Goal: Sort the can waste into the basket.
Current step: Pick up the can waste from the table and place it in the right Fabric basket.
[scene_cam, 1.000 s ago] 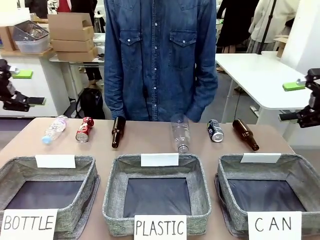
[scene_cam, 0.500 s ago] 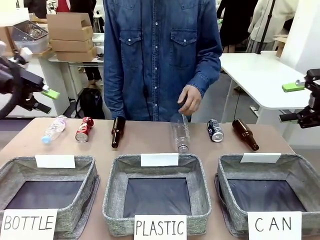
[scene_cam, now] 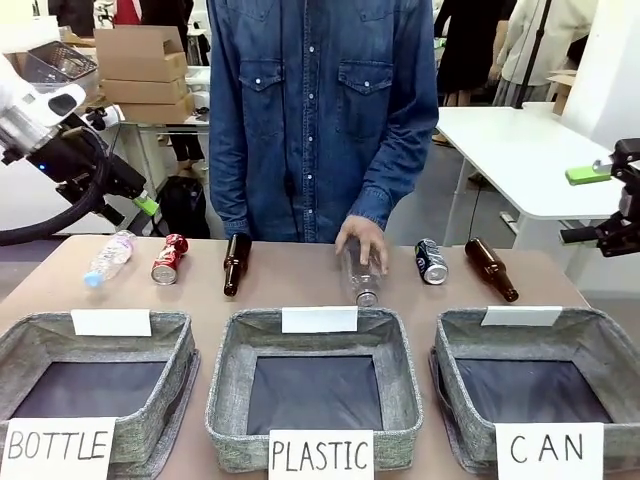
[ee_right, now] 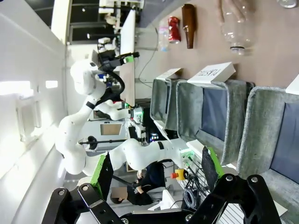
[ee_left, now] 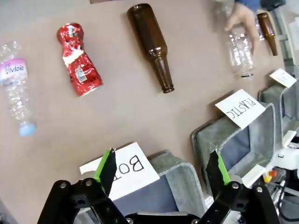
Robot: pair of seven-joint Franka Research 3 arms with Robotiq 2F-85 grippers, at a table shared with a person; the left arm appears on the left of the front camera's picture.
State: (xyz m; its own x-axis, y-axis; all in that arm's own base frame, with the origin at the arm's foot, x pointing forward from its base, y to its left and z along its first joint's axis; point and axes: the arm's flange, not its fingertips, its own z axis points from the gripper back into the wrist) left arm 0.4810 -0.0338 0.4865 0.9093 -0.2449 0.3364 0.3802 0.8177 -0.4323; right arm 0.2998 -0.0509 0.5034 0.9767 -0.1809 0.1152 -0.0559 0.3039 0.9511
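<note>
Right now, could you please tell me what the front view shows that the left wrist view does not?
The front view adds the dark can, the readable CAN sign and the open right tool. The left wrist view adds the print on the baskets' far signs, such as the PLASTIC sign. Both share the red can, the person's hand on the clear bottle, and the open left tool.

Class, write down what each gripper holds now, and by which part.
Nothing: the left gripper and right gripper are both open and empty. A person's hand is on the clear bottle at its far end.
</note>
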